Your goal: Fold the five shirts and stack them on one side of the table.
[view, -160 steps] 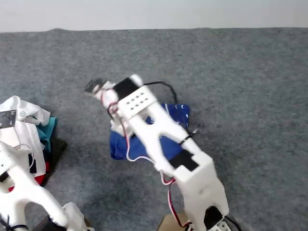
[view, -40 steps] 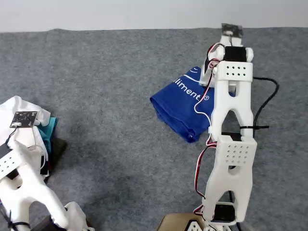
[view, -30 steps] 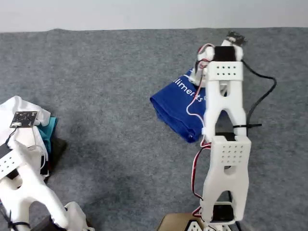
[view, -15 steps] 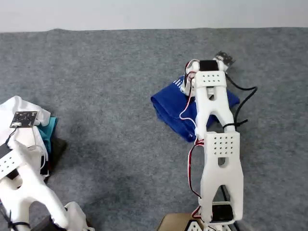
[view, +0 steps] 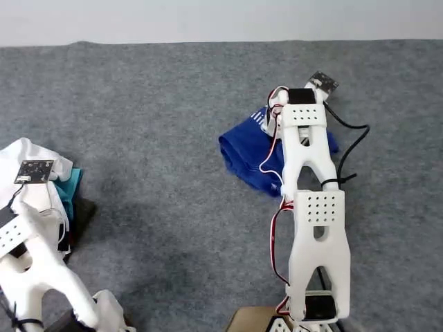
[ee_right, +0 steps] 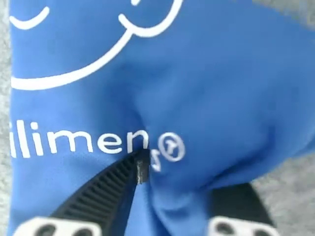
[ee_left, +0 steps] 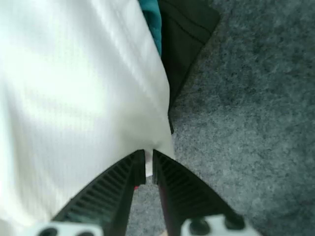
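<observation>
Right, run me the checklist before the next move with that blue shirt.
1. Hold of the right gripper on the blue printed shirt: not ok yet, its jaws are still closing on the cloth.
2. Shirt folded flat: not ok, it lies rumpled mid-table.
3. Fold edges lined up: cannot tell, the right arm covers part of the shirt.
4. Pile at the table's left side: ok, the white shirt is on top, with the teal shirt and the black shirt beneath.
5. Pile top free for a drop: not ok, the left gripper, shut, sits over the white shirt.
</observation>
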